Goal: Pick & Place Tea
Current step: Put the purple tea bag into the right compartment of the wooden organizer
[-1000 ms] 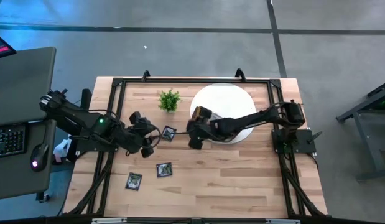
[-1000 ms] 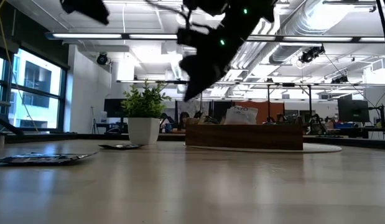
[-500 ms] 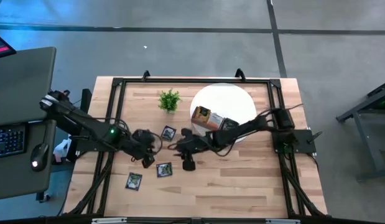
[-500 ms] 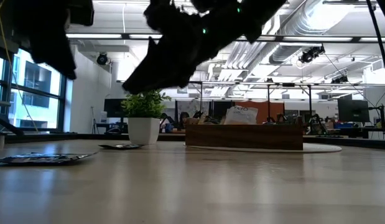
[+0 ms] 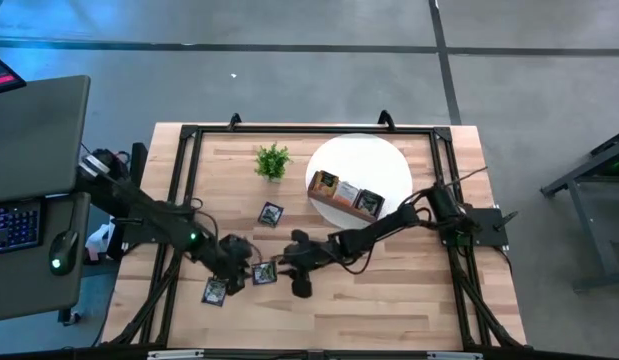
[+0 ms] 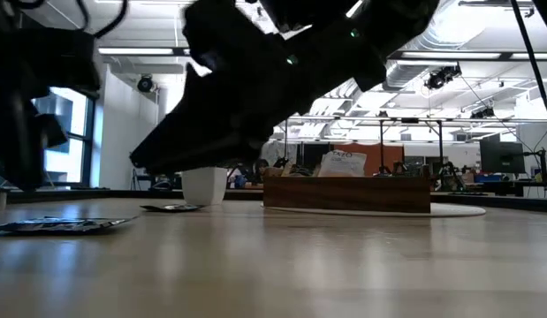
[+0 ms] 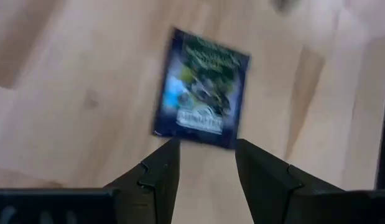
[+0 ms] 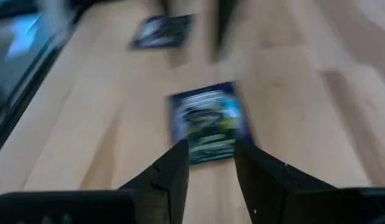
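I have both arms low over the lower-left part of the table (image 5: 409, 300) in the high view, both lined up on the same sachet. The left gripper (image 7: 204, 163) hangs with its fingers spread and nothing between them; the dark sachet (image 7: 201, 88) lies flat just ahead of the tips. In the high view that sachet (image 5: 215, 290) is the middle one. The right gripper (image 8: 209, 163) is spread too and empty, with the same sachet (image 8: 209, 122) just past its tips; in the high view it (image 5: 264, 271) sits between the two grippers. Another sachet (image 5: 271, 213) lies higher up, below the plant (image 5: 273, 160), well apart from both arms. The tray (image 5: 346, 196) sits on the white disc (image 5: 384, 165) at upper centre.

The step, as I judge it, is closing in for a pick. These packets are thin and lie flush on the wood, so I'd bring one fingertip down at an edge and scrape under it rather than drop straight on the middle. With both arms this near, I'd move one at a time.

Each sachet is close to square, so no long axis really shows. The one between the arms is turned slightly askew to the left arm's fingers; it sits nearly square to the right arm's. It lies face up.
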You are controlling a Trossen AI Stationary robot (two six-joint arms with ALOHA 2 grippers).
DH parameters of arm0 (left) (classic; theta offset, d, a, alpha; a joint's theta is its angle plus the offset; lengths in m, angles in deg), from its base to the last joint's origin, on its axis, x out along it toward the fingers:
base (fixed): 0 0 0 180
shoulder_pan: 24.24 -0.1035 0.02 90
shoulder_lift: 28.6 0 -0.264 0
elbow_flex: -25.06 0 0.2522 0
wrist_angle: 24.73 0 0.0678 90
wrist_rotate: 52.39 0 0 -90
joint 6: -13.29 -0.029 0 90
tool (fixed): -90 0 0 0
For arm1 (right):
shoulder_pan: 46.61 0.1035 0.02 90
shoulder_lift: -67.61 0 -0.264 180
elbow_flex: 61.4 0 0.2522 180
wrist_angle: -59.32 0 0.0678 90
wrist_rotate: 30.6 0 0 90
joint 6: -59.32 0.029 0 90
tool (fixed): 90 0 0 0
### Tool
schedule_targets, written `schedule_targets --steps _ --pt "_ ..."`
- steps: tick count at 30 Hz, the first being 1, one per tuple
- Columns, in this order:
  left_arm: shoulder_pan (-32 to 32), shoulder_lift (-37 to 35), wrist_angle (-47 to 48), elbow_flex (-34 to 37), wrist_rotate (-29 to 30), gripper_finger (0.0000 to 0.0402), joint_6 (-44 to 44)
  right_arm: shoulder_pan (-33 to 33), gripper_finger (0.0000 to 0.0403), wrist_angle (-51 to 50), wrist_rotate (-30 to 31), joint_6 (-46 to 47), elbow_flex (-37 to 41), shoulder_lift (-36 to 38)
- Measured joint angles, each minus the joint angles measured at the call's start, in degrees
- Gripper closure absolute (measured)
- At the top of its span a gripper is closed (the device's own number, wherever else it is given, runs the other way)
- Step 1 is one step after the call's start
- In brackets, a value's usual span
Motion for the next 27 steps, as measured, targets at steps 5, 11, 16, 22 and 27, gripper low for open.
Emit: schedule_targets --steps 5,11,16,22,27 --pt "4.1 5.9 -4.4 0.0 2.3 0.0247 -0.9 -0.3 0.0259 -2.5 2.8 15.8 0.0 0.0" --pt "4.6 11.7 -11.4 0.0 4.0 0.0247 -0.1 -0.5 0.0235 -6.0 -1.3 31.5 0.1 0.0" --pt "4.7 13.8 -15.3 -0.1 8.5 0.0248 -1.6 -0.6 0.0229 -6.9 -0.7 36.4 0.1 0.0" --pt "4.5 14.0 -18.9 0.1 13.1 0.0248 -6.5 -1.7 0.0230 -12.1 -0.1 39.1 -0.1 0.1" --pt "4.5 14.0 -18.1 0.1 15.7 0.0248 -7.4 -3.1 0.0230 -12.5 -2.6 41.2 -0.1 -0.1"
